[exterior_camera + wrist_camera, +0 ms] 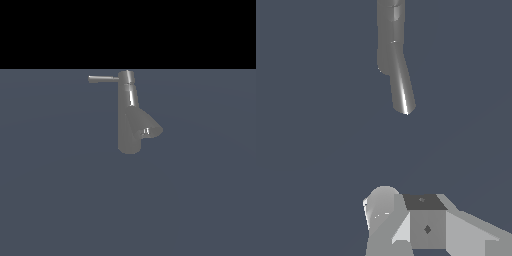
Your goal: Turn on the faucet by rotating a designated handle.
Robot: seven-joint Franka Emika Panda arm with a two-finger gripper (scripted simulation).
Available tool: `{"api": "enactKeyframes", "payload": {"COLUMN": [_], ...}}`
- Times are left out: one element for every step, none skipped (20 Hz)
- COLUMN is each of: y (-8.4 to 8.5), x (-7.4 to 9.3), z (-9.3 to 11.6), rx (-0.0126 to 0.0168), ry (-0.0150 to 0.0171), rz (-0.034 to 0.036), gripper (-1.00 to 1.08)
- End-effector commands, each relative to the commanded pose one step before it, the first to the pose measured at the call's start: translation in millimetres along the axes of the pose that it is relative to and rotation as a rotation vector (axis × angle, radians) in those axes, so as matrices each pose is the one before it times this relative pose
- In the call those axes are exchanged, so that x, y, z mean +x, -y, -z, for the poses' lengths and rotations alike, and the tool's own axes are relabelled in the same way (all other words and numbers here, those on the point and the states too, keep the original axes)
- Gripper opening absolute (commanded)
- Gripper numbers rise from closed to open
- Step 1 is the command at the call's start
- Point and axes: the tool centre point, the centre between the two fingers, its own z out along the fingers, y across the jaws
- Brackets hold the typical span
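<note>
The faucet (pixel 130 117) is a shiny grey upright column with a flared spout (pixel 149 128) low on the side toward the exterior view's right. The handle (pixel 103 79) is a thin straight rod sticking out sideways from the top cap toward the exterior view's left. No arm or gripper shows in the exterior view. In the wrist view the faucet (pixel 392 50) stands some way off from my gripper (pixel 406 212), which holds nothing. Only grey finger parts show at the picture's edge. I cannot tell how far apart the jaws are.
The faucet stands on a plain dark blue-grey floor (pixel 60 200) that fills both views. No other objects or edges show.
</note>
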Motion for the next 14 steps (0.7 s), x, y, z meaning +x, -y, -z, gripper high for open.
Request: {"api": "enactKeyframes", "payload": {"y": [-0.01,0.02,0.11,0.16,0.23,0.30,0.36,0.45,0.55,0.62,0.75,0.84,0.99,1.11], "x": [0.00,0.19,0.56,0.94,1.31,1.69,2.07,2.45,2.83,3.22,3.60,3.99,4.38,4.77], "z": [0.00,0.00,0.00,0.00,-0.01,-0.02,-0.03,-0.06,-0.09,-0.14,-0.20,-0.27,-0.36,-0.47], "rx": [0.00000,0.00040,0.00116,0.00195,0.00271,0.00347,0.00421,0.00491,0.00558,0.00625,0.00682,0.00739,0.00787,0.00831], "ry": [0.00000,0.00004,0.00015,0.00025,0.00037,0.00050,0.00065,0.00083,0.00102,0.00125,0.00149,0.00178,0.00208,0.00242], "rz": [0.00000,-0.00056,-0.00157,-0.00266,-0.00374,-0.00484,-0.00597,-0.00711,-0.00827,-0.00951,-0.01072,-0.01204,-0.01334,-0.01474], "gripper": [-1.00,-1.00,-1.00,-1.00,-1.00,-1.00,-1.00,-1.00,-1.00,-1.00,-1.00,-1.00,-1.00,-1.00]}}
